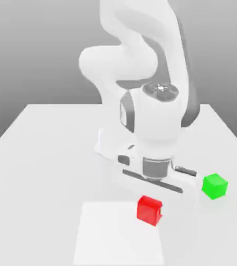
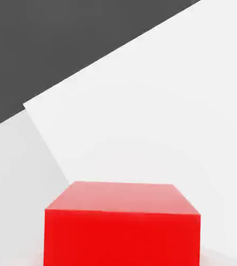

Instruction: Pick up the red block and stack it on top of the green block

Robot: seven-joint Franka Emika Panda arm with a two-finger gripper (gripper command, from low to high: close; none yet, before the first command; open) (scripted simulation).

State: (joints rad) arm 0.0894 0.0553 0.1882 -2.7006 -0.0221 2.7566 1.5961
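The red block (image 1: 149, 210) is held a little above the white table (image 1: 48, 156) near its front, right under my lowered hand. My gripper (image 1: 153, 200) is down around it and shut on it; a dark sliver of a finger shows against the block's side on the exterior view's right. In the hand view the red block (image 2: 121, 223) looms very close, with its top face and one side showing. The green block (image 1: 214, 186) sits on the table apart from it, toward the exterior view's right and a little farther back.
A paler square patch (image 1: 120, 234) marks the table under and in front of the red block, and appears as a lighter area (image 2: 167, 114) in the hand view. The arm's base and links (image 1: 136, 67) rise behind the hand. Dark background (image 2: 48, 47) lies beyond the table edge.
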